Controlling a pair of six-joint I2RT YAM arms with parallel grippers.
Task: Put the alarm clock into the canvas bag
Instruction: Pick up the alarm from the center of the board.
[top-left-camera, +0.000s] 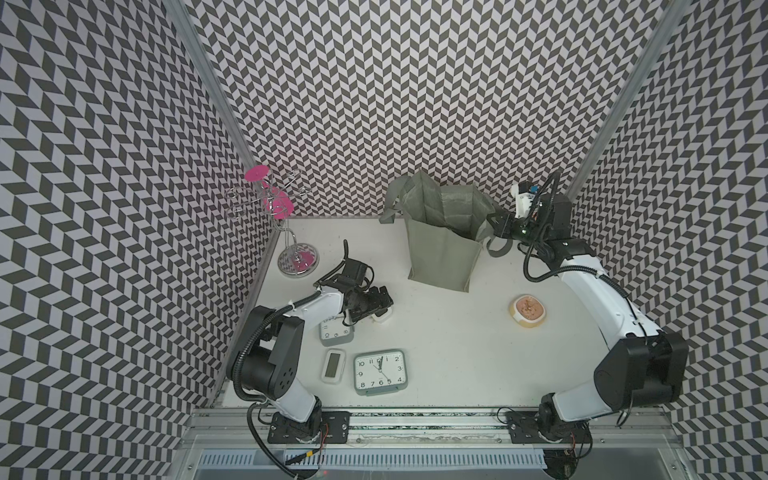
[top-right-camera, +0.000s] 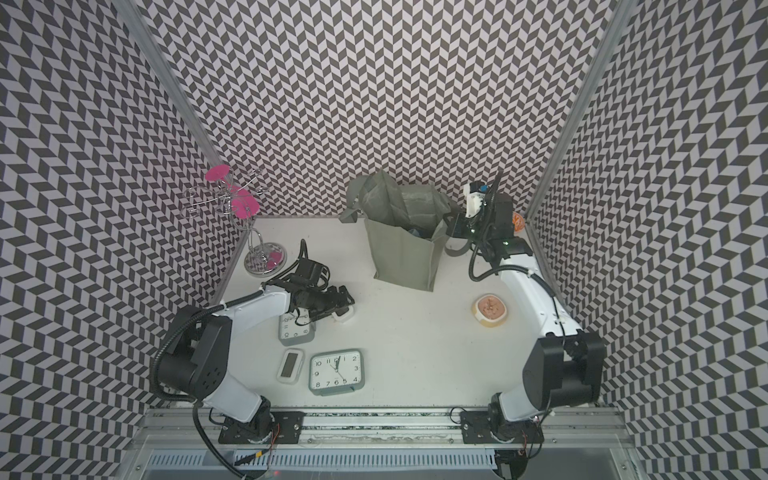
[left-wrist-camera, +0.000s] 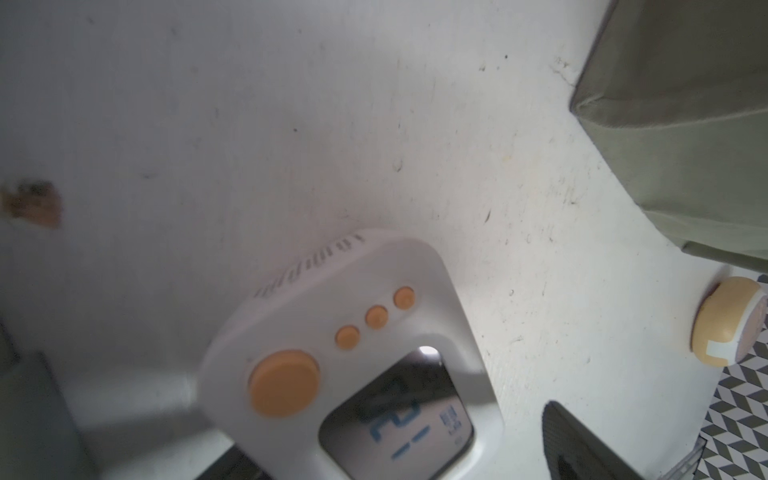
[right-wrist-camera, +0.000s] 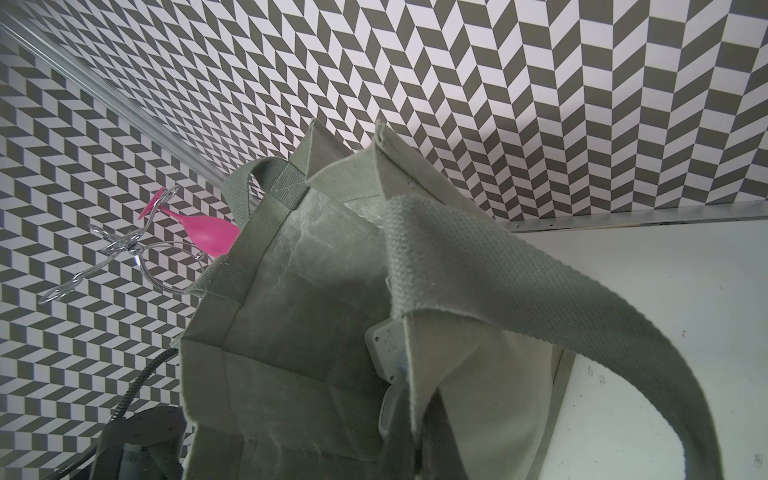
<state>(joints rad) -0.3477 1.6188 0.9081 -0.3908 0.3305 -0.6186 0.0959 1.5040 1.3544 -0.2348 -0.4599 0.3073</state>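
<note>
The alarm clock (left-wrist-camera: 357, 361), the little white one with orange buttons, sits on the worktop (top-left-camera: 457, 353) at roughly 8 o'clock from the canvas bag (top-left-camera: 440, 249), not touching it. The left jaws hang right over it, spread wide and gripping nothing. The right jaws are pinched shut on the bag's rim at its 3 o'clock side. The bag stands upright at the worktop's 12 o'clock end. A big grey clock (top-left-camera: 380, 371) lies flat at 6 o'clock from the alarm clock.

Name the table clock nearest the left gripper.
The white digital clock with orange buttons, directly under the open left gripper. The small grey analog clock, the large grey analog clock and the slim white digital clock lie nearer the table's front.
</note>
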